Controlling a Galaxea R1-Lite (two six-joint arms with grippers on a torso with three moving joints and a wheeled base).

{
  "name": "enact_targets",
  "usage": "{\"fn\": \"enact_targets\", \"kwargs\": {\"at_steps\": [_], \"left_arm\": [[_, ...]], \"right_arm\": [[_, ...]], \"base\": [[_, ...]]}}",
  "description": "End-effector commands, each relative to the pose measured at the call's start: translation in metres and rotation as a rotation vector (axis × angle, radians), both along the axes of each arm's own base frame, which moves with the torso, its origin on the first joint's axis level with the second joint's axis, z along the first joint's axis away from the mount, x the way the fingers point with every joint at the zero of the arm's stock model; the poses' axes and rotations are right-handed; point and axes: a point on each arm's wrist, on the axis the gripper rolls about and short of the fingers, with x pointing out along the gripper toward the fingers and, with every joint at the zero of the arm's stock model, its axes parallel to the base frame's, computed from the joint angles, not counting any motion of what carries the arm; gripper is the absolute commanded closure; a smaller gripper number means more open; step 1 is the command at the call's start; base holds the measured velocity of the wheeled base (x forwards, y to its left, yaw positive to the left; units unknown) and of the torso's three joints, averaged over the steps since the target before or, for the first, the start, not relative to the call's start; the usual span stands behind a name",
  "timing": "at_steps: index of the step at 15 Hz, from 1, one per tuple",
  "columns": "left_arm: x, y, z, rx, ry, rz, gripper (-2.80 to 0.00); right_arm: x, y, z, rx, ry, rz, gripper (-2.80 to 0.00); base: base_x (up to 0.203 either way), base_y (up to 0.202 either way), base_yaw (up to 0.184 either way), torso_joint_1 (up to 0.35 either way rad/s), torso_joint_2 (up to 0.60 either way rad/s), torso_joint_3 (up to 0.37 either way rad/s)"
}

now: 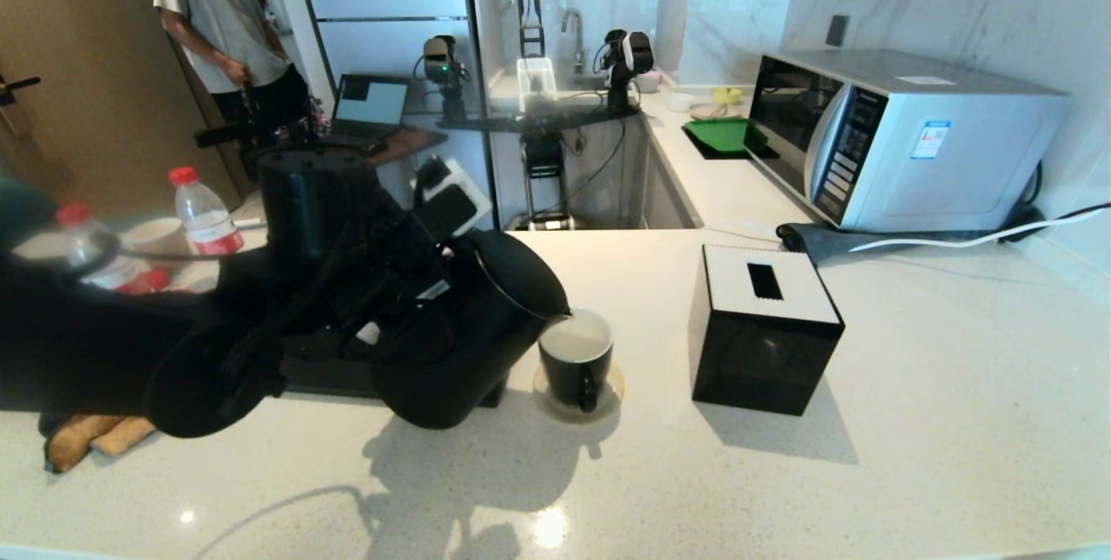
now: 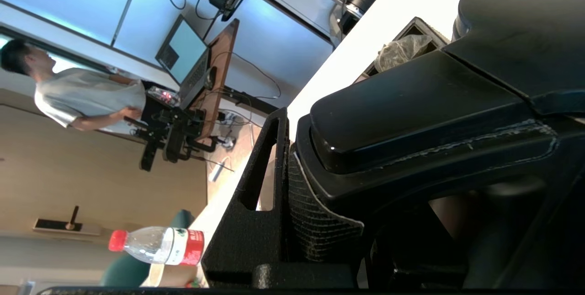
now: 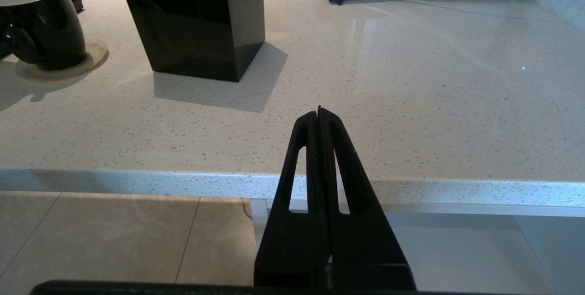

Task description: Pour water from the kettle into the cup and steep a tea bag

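1. Left gripper (image 2: 292, 180): jaws closed on the handle of the kettle (image 1: 469, 326). In the left wrist view one black finger (image 2: 256, 203) lies flat against the handle's textured side; the opposite finger is hidden behind the handle.
2. In the head view the gripper is lost among the black arm, handle and kettle body; its outline cannot be separated there.
3. The kettle is tilted with its spout just over the rim of the cup (image 1: 576, 358). No stream can be made out at the spout.
4. The cup stands on a pale coaster (image 1: 608, 399), handle facing the near counter edge. A pale liquid surface, the water (image 1: 577, 339), shows inside. The right wrist view cuts off the cup's left side.
5. The tea bag cannot be made out in any view.
6. Right gripper (image 3: 319, 112): jaws closed, empty, held off the counter's near edge, over the tiled floor, well apart from the cup.
7. A black tissue box (image 1: 764, 330) stands near the cup toward the robot's right, a clear gap between them.
8. Behind the kettle a black tray is largely hidden by it.
9. Two red-capped bottles (image 1: 206, 213) and a beige paper cup (image 1: 156, 236) sit on the left, partly masked by the arm.
10. The counter (image 1: 911, 386) lies open between the box and the microwave (image 1: 903, 139); a dark cloth (image 1: 833, 240) and white cable lie before the microwave.
11. A person (image 1: 221, 22) stands at the rear left, head cut off.
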Motion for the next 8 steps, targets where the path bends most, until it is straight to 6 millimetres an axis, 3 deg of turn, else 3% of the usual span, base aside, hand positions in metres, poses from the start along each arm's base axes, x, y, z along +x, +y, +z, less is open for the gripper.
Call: {"fn": "enact_targets", "kwargs": {"at_steps": [1,8], "left_arm": [[0.0006,-0.0007,-0.0007,0.008,-0.001,0.001,0.00],[0.0041,-0.0027,0.0081,0.021,-0.034,0.011,0.00]], "right_arm": [[0.0001,0.0000,0.0000,0.000,0.001,0.001,0.00],[0.0001,0.0000,0.0000,0.000,0.001,0.001,0.00]], "base": [[0.000,0.000,0.000,0.000,0.00,0.000],[0.000,0.000,0.000,0.000,0.00,0.000]]}}
